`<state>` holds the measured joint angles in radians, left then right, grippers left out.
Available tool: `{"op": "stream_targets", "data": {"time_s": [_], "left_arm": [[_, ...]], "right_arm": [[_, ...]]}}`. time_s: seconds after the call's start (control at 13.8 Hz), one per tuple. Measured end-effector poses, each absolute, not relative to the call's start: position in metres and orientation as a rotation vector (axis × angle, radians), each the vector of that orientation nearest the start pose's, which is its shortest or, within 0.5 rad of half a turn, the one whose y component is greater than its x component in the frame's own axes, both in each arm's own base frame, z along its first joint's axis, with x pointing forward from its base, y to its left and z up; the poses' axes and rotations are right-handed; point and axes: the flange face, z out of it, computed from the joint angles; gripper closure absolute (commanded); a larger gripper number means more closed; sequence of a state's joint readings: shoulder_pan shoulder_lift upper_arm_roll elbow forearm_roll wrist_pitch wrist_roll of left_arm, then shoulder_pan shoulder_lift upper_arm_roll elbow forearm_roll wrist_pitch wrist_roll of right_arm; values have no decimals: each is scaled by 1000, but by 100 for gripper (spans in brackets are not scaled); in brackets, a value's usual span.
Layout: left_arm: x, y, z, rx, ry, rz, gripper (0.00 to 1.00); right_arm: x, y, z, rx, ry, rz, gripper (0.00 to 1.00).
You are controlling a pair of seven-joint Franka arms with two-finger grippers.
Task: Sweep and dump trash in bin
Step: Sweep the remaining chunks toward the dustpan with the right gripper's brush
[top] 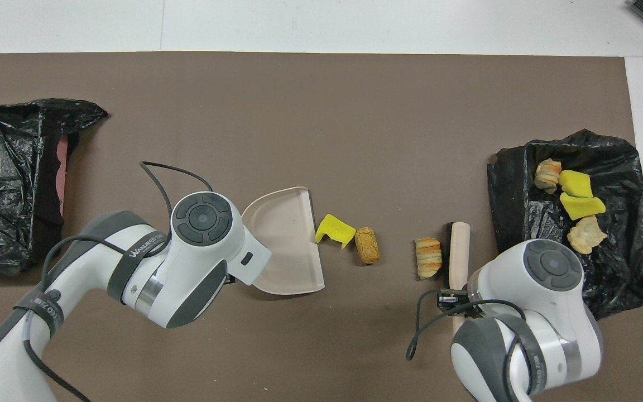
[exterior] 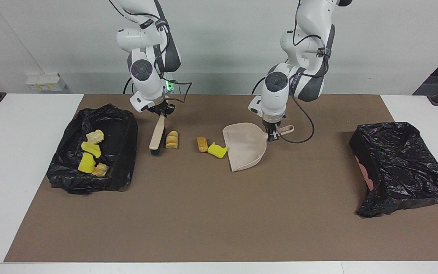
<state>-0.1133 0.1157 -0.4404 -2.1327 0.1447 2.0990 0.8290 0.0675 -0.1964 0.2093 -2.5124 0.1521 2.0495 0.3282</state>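
My right gripper (exterior: pixel 161 112) is shut on the handle of the beige brush (exterior: pixel 157 134), which is tilted with its bristles on the mat beside a beige striped chunk (exterior: pixel 172 139). My left gripper (exterior: pixel 272 136) is shut on the handle of the beige dustpan (exterior: pixel 245 146), which rests on the mat. A yellow sponge piece (exterior: pixel 217 150) lies at the pan's lip, with an orange-brown lump (exterior: pixel 202 144) next to it. The overhead view shows the brush (top: pixel 459 250), chunk (top: pixel 428 257), lump (top: pixel 366 244), sponge (top: pixel 334 230) and pan (top: pixel 285 245); the left gripper is hidden under its wrist.
A black-bagged bin (exterior: pixel 126 137) at the right arm's end of the mat holds several yellow and beige pieces (exterior: pixel 89 149). A second black-bagged bin (exterior: pixel 401 163) lies on its side at the left arm's end. Both show overhead, the first bin (top: pixel 514 234) and the second bin (top: pixel 3 167).
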Motion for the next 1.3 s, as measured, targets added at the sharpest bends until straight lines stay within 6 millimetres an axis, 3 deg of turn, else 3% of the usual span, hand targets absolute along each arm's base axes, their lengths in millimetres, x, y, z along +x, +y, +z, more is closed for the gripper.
{"op": "stream_targets", "data": {"time_s": [0.29,0.65,0.94,1.08,1.3], "left_arm": [[463,-276,348,-2285,2065,217,100],[463,-276,348,-2284,2066,216,100],[463,-276,348,-2279,2072,216,100],[463,-275,348,-2277,2074,216,100],[463,-275,348,-2276,2076,216,100]], "right_arm": [[398,169,327,-3042,180,380,100],[403,269,329,-2938,51,413,100],[387,344,337,-2843,-43,418,100],[382,362,347,-2819,-77,406,100],[383,356,350,-2826,-80,460,100]]}}
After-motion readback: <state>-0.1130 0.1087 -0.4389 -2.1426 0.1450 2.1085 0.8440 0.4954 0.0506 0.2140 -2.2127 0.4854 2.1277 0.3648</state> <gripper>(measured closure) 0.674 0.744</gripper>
